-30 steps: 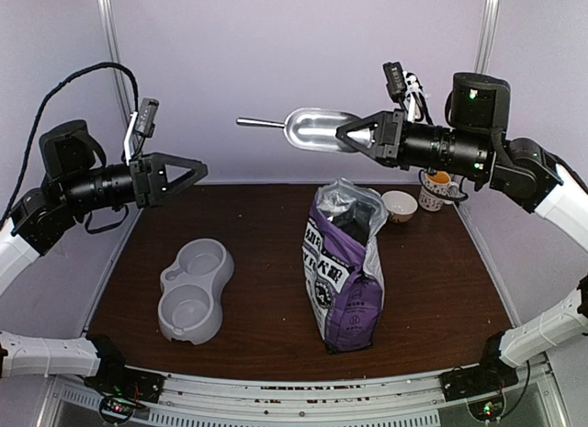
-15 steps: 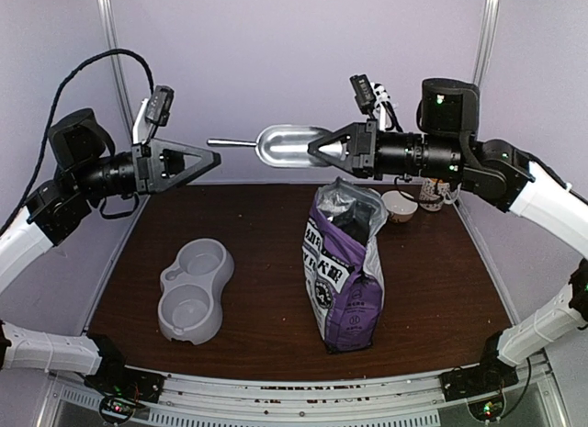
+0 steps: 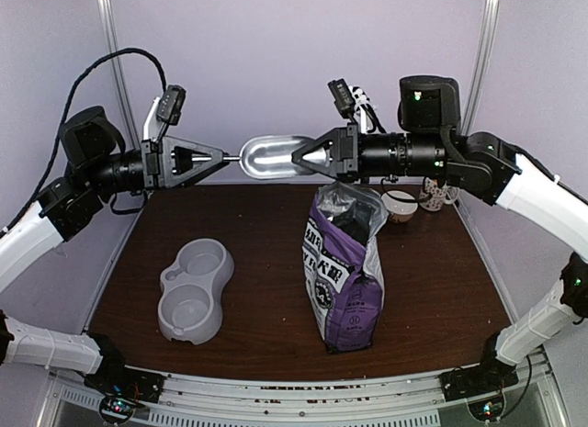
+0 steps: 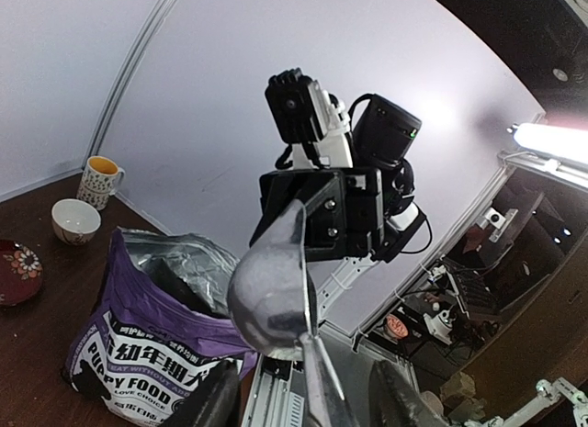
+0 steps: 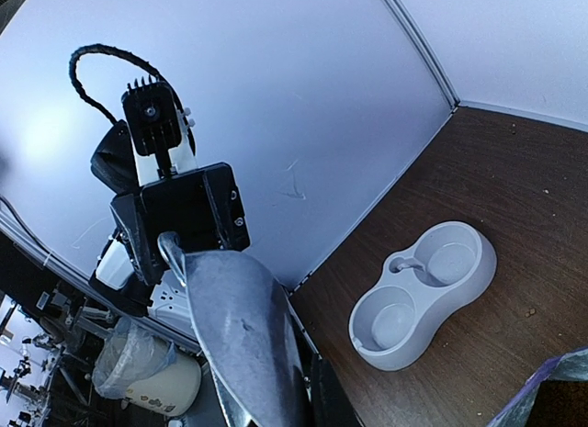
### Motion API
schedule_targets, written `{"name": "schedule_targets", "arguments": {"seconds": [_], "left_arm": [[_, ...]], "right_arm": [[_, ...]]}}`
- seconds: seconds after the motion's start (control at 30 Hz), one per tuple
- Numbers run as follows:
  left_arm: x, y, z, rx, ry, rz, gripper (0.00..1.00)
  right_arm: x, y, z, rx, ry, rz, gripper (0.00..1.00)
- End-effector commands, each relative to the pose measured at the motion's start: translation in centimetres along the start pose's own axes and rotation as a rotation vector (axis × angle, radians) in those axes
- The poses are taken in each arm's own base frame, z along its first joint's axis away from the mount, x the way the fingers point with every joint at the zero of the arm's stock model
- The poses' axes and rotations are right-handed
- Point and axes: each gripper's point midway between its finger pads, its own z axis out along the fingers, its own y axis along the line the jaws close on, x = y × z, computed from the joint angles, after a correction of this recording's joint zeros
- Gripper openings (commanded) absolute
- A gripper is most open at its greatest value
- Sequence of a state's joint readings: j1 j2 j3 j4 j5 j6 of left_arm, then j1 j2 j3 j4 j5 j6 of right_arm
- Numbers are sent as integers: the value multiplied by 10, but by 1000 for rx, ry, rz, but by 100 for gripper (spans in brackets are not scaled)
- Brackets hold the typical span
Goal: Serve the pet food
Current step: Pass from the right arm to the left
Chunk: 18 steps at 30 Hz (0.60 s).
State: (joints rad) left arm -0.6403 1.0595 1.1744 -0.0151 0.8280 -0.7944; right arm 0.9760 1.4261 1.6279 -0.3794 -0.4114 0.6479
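Note:
A shiny metal scoop (image 3: 271, 158) hangs level in the air above the back of the table. My right gripper (image 3: 299, 158) is shut on the rim of its bowl, and in the right wrist view the scoop (image 5: 243, 335) rises toward my left gripper. My left gripper (image 3: 223, 156) faces it from the left. In the left wrist view its fingers stand on either side of the scoop's thin handle (image 4: 312, 372) with gaps showing, so it is open. The purple bag (image 3: 347, 262) stands open-topped below the scoop. The pet food itself is out of view.
A grey double pet bowl (image 3: 195, 289) sits at the table's left front. A small white bowl (image 3: 399, 205) and a patterned mug (image 3: 435, 190) stand at the back right, with a red plate (image 4: 14, 271) near them.
The right arm carried the scoop leftward. The left arm rose and moved right to meet it, and its fingers have narrowed around the handle.

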Motion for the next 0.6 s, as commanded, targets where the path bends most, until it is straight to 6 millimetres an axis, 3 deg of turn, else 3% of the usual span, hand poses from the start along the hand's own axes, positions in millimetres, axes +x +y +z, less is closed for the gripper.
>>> {"name": "schedule_targets", "arguments": {"seconds": [0.0,0.57], "left_arm": [[-7,-10,1,49,-14,32,50],[3,-1,8,53,30,-2,41]], "right_arm": [[-7,12,-2,-14,-2,-40,0],[-9,7,-2,21,1,-54,0]]}}
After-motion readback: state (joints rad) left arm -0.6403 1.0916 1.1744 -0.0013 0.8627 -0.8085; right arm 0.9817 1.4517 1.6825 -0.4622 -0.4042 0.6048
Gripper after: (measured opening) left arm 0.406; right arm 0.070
